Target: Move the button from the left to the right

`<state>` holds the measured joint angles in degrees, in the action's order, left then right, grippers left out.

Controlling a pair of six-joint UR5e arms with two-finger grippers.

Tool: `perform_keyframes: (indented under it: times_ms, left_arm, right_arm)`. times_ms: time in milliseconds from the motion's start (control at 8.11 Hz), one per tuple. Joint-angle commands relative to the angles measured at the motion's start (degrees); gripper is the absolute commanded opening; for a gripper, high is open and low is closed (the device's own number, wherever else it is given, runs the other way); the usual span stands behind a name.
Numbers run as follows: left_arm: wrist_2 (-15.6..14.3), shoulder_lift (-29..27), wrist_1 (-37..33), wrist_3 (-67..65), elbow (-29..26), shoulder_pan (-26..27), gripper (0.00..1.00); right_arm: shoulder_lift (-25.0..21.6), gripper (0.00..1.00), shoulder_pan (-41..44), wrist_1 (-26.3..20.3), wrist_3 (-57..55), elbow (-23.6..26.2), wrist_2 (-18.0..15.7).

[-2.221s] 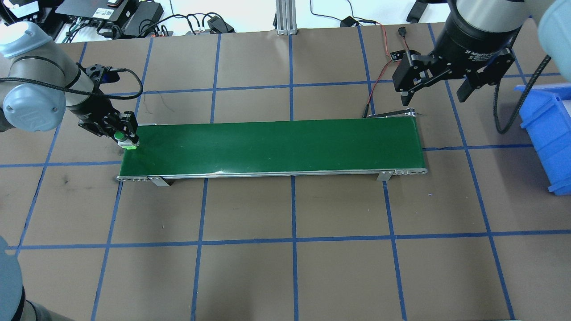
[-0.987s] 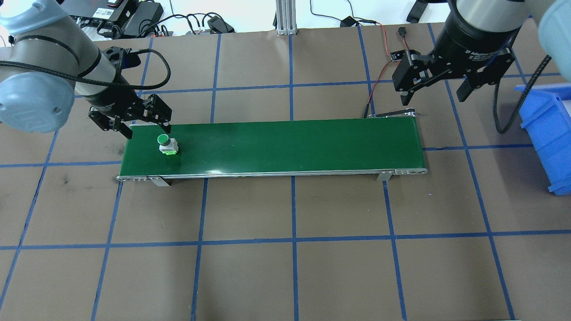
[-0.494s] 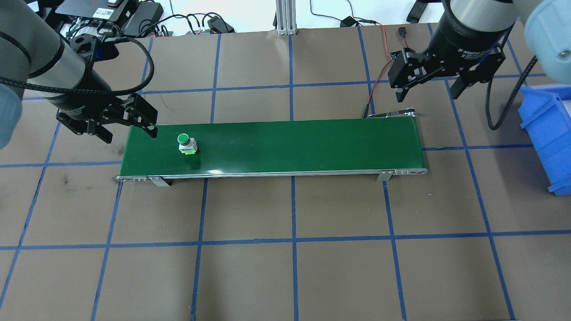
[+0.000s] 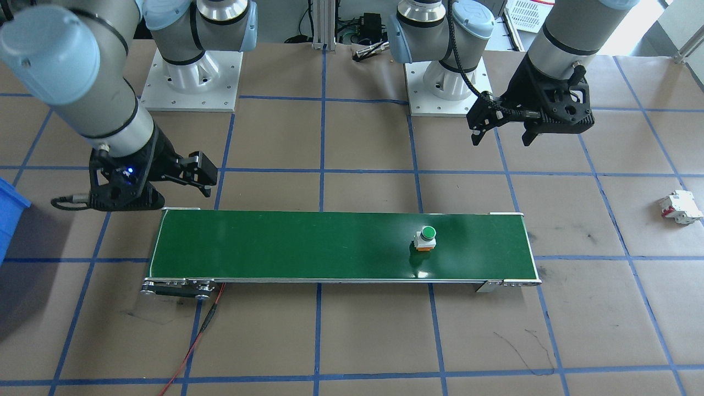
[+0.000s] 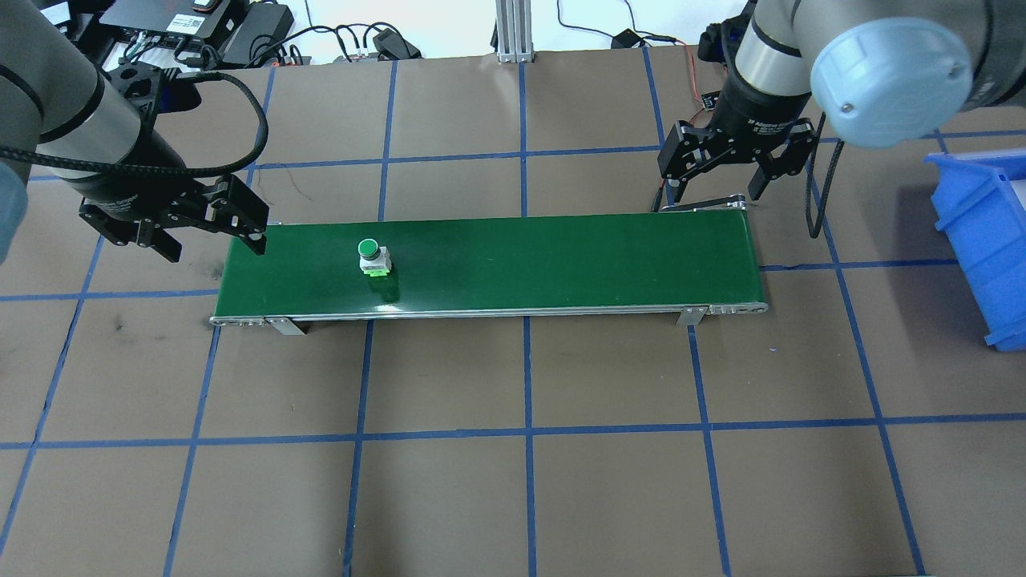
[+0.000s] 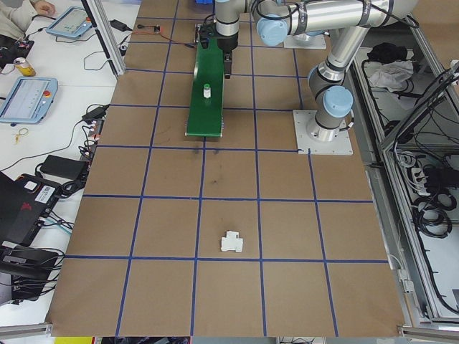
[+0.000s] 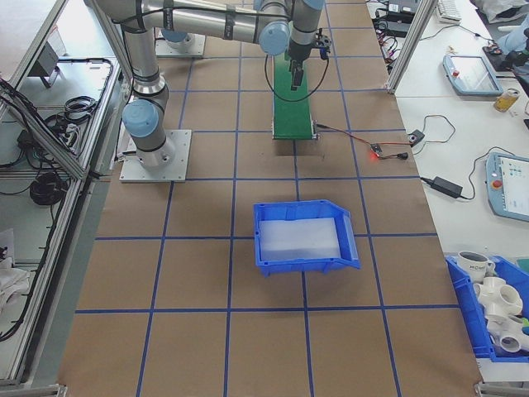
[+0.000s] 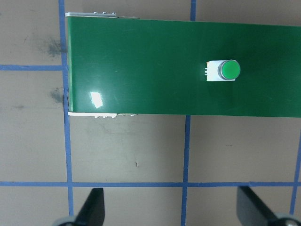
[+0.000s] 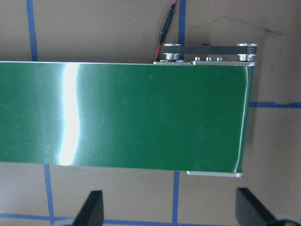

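Standing upright on the green belt [image 5: 513, 260], the button [image 5: 372, 256] is in the belt's left part, with its green cap on top. It touches no finger. The left gripper [image 5: 172, 228] hangs just off the belt's left end with its fingers spread and nothing in them, so it is the nearer one. The right gripper [image 5: 721, 160] hangs above the far side of the belt's right end, fingers also spread and holding nothing. The button lies well apart from it, away to the left along the belt's long way.
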<state>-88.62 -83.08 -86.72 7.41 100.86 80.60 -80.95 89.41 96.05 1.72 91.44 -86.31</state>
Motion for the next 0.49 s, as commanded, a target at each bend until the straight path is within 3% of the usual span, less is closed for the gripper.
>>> perform_keyframes:
  times_ms: [0, 123, 370]
  left_arm:
    - [0.3, -0.1, 0.3, -0.4, 0.2, 0.0, 1.00]
    - [-0.2, 0.6, 0.1, -4.0, 0.0, 0.0, 1.00]
    - [-0.4, 0.8, -2.5, -5.5, 0.0, -0.2, 1.00]
  right_arm:
    - [4.7, 1.00, 0.0, 8.9, -2.7, 2.5, 6.1]
    - [4.8, 1.00, 0.0, 11.1, -8.3, 3.4, 7.3]
    - [4.8, 1.00, 0.0, 12.1, -7.1, 4.4, 7.6]
